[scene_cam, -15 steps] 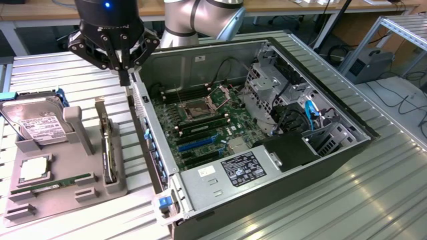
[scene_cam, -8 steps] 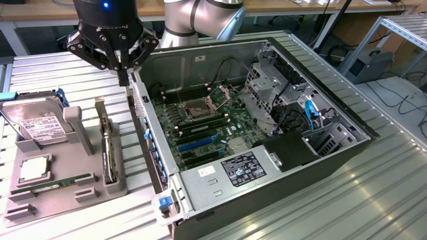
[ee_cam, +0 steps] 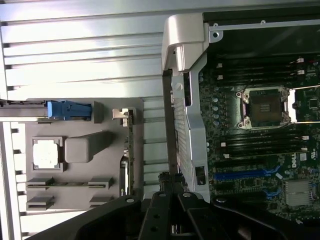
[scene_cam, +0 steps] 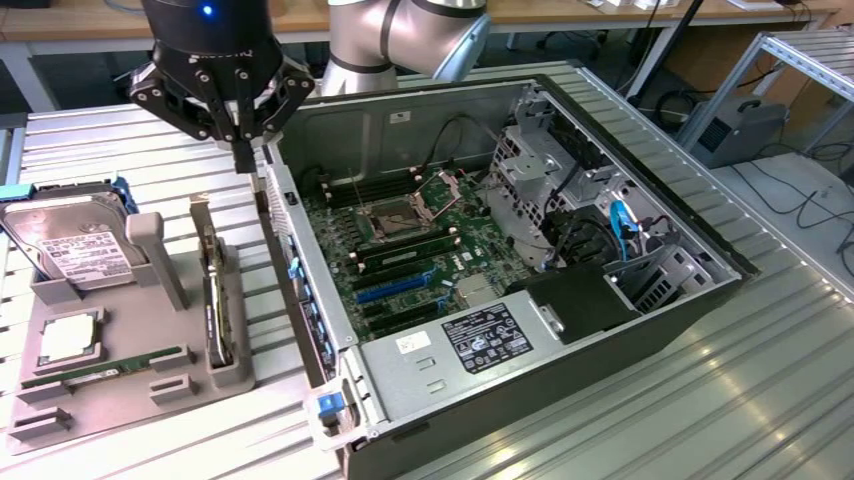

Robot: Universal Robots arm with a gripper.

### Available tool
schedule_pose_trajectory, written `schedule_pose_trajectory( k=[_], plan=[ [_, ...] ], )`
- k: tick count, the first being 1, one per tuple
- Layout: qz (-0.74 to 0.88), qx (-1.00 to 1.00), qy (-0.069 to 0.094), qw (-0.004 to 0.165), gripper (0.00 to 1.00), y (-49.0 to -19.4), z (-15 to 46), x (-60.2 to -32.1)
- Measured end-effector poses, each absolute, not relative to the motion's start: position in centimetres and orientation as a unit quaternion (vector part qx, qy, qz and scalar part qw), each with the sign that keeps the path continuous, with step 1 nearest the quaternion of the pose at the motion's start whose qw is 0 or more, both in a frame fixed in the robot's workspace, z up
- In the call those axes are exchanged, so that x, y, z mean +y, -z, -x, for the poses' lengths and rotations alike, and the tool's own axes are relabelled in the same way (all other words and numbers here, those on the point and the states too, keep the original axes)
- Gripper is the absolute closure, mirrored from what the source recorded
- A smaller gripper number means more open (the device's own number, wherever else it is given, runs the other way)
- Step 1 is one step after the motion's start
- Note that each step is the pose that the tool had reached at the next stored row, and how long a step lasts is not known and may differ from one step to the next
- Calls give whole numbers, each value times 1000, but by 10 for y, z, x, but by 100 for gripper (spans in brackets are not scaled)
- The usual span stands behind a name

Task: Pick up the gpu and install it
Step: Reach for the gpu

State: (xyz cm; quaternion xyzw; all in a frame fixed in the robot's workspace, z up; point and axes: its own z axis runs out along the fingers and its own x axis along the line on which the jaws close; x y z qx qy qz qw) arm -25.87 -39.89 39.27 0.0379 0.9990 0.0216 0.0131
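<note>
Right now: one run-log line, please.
gripper: shut, empty, near case wall | gpu: standing in tray slot, untouched | install: not done

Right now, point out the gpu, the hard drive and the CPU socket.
gpu (scene_cam: 215, 300): exterior view, upper edge of the upright card.
hard drive (scene_cam: 78, 250): exterior view, its white label.
CPU socket (scene_cam: 400, 212): exterior view, middle of the socket.

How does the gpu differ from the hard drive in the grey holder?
The gpu is a thin card standing on edge; the hard drive is boxy and leans back, white label showing. The gpu sits nearer the computer case; the hard drive sits farther from it. Both rest in the grey holder, neither held.
</note>
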Motion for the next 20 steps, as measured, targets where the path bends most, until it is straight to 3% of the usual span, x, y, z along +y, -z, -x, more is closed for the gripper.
schedule_pose_trajectory(
  k=[20],
  plan=[
    [-38, 999, -22, 13, 89, -392, 263, -399]
  ],
)
